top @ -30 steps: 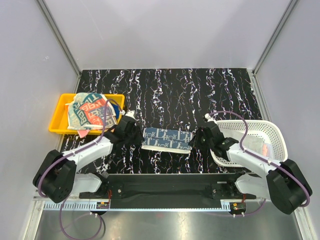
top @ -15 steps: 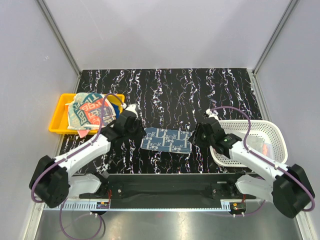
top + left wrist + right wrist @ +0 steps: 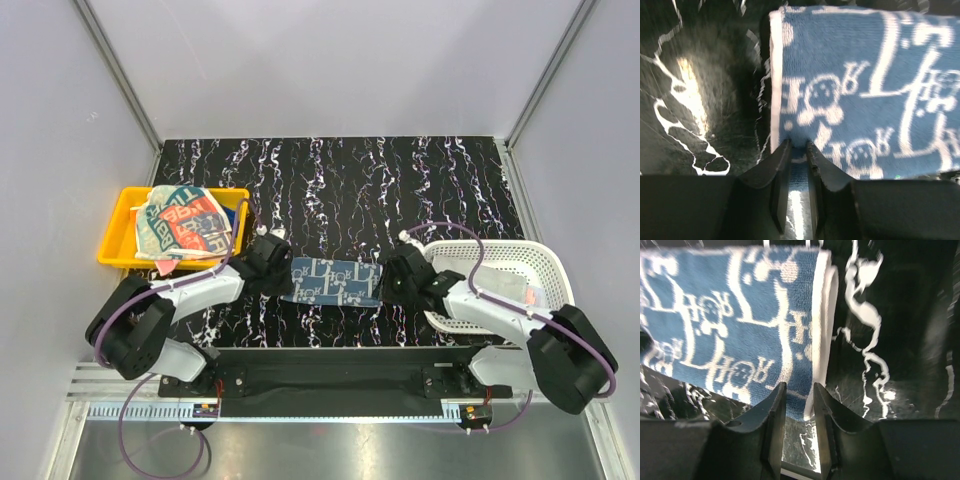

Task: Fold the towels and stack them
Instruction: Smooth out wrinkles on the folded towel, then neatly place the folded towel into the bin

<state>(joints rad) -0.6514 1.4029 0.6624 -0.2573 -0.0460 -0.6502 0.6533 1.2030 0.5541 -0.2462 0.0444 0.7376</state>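
A blue towel with a white pattern (image 3: pixel 330 281) lies low on the black marbled table between my two grippers. My left gripper (image 3: pixel 280 272) is shut on its left end; in the left wrist view the jaws (image 3: pixel 799 145) pinch the near edge of the towel (image 3: pixel 865 90). My right gripper (image 3: pixel 386 277) is at the right end; in the right wrist view the narrow jaws (image 3: pixel 800 387) are part open at the corner of the towel (image 3: pixel 730 325) beside its white folded edge. Folded printed towels (image 3: pixel 180 222) with red lettering are stacked in the yellow tray (image 3: pixel 112 250).
A white mesh basket (image 3: pixel 545 262) stands at the right, behind my right arm, with a pale pink cloth (image 3: pixel 515 290) inside. The yellow tray is at the left, close behind my left arm. Grey walls close in the table.
Both grippers lifted the blue towel, then came down and closer together with it. The towel now lies flatter than a second ago.
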